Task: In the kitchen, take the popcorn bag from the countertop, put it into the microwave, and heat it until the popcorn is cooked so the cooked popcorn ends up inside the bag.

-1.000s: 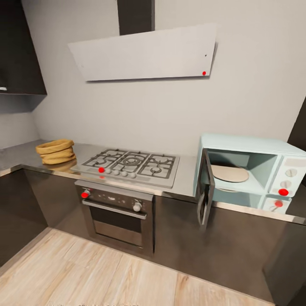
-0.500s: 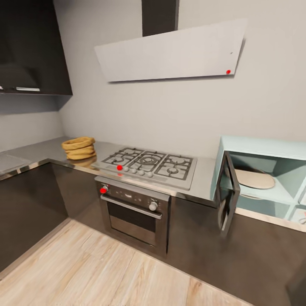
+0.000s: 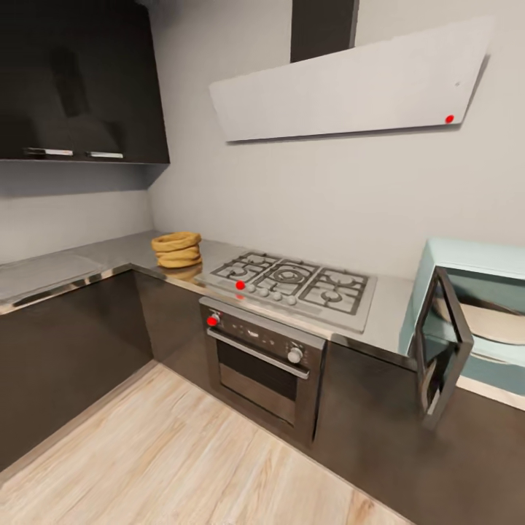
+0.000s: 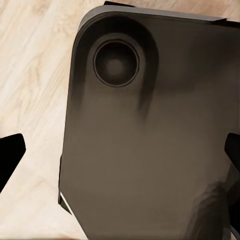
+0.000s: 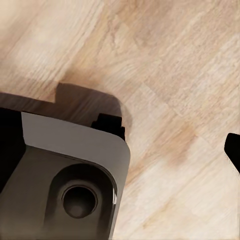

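On the countertop (image 3: 109, 251), popcorn bag (image 3: 177, 249), microwave (image 3: 474, 306) door open, turntable inside, both pincers spread

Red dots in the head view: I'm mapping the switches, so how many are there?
3: one on the hood's lower right corner, one on the hob's front edge, one on the oven's left knob. The cut-off microwave may hide more.
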